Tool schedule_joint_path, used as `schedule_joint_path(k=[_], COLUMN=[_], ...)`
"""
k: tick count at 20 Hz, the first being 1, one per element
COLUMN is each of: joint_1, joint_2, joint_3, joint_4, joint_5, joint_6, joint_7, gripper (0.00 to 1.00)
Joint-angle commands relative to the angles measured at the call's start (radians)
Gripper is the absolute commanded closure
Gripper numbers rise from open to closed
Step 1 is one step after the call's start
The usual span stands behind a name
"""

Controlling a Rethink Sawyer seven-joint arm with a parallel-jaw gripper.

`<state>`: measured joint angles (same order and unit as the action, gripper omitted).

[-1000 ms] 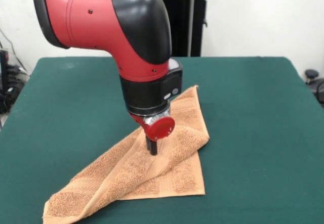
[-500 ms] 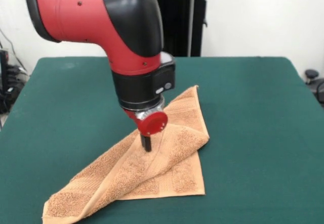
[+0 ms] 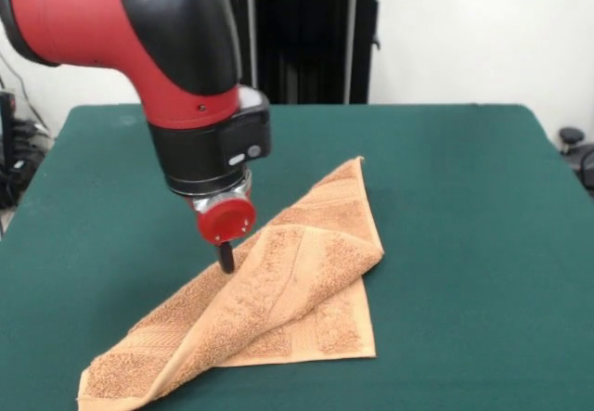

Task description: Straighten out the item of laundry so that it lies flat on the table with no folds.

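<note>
The orange-tan terry towel (image 3: 278,295) lies on the dark green table (image 3: 464,207) near the front, folded over itself diagonally, with one corner pointing toward the back and a long corner at the front left. A woven band shows along its edges. My gripper (image 3: 225,261) hangs from the red and black arm, its dark tip just above the towel's left folded edge. Whether it touches the cloth I cannot tell.
The robot's black pedestal (image 3: 306,40) stands behind the table's far edge. Green table surface stretches to the right and left of the towel.
The arm and gripper have moved to the left, from over the towel's middle to its left folded edge. The towel has kept its shape and place.
</note>
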<state>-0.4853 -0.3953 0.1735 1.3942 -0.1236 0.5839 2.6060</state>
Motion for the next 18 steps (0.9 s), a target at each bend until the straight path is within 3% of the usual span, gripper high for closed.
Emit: schedule_joint_path(k=[1, 3, 7, 12, 18], joint_1=[-0.020, -0.016, 0.019, 0.113, 0.171], joint_2=[0.093, 0.090, -0.006, -0.122, -0.141], joint_3=[0.203, 0.203, 0.171, 0.061, 0.018], joint_4=[0.068, 0.071, 0.119, 0.147, 0.195], joint_5=[-0.043, -0.030, -0.020, -0.046, -0.037], joint_6=[0.127, 0.128, 0.137, 0.155, 0.098], joint_7=[-0.265, -0.236, -0.138, -0.028, 0.030], gripper=[0.00, 0.00, 0.00, 0.00, 0.00])
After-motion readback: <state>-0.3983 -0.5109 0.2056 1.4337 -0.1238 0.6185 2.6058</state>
